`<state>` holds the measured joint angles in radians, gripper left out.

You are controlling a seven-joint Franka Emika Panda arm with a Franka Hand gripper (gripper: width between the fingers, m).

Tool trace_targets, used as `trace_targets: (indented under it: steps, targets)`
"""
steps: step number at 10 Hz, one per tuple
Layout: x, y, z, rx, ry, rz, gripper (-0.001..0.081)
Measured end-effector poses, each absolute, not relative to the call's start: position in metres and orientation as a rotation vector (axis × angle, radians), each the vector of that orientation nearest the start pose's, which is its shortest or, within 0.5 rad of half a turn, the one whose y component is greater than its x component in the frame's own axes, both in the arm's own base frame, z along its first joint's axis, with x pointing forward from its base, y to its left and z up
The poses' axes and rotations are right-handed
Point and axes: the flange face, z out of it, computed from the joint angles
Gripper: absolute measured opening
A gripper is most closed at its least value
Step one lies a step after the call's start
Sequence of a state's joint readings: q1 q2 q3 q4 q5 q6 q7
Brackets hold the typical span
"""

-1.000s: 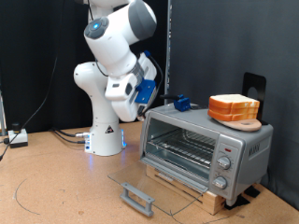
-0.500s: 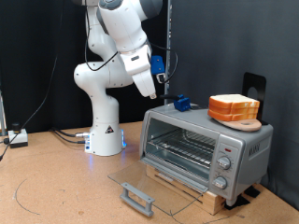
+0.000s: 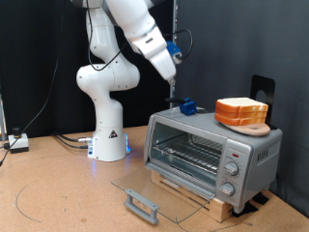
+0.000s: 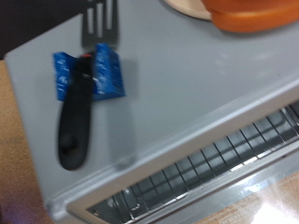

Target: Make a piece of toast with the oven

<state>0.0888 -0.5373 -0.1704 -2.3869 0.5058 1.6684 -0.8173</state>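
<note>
End effector [image 3: 174, 56] hung above the silver-grey boxy toaster oven [image 3: 212, 150].
Its glass door [image 3: 154, 189] lay open (finger state: cannot tell); black-handled fork [image 4: 82, 98] rested on top.

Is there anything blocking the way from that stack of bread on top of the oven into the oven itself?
Nothing visible does. The oven has its glass door folded down flat, leaving the wire rack exposed. The bread slices sit on the oven's top. The gripper hangs in open air above, away from the opening.

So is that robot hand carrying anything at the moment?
No. The hand hangs in the air above the oven, and nothing visibly sits between its fingers. The fork lies on the oven top.
</note>
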Motion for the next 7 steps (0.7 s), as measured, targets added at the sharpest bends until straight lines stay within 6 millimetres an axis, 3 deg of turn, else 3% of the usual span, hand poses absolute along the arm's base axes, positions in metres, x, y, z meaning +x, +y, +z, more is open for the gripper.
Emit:
trace_targets:
  steps: [3,7]
  targets:
    - [0.343,0.025,0.535,-2.437,-0.880,-0.095,0.0807]
    - [0.295,0.040,0.546,-2.476,-0.858,-0.106,0.0807]
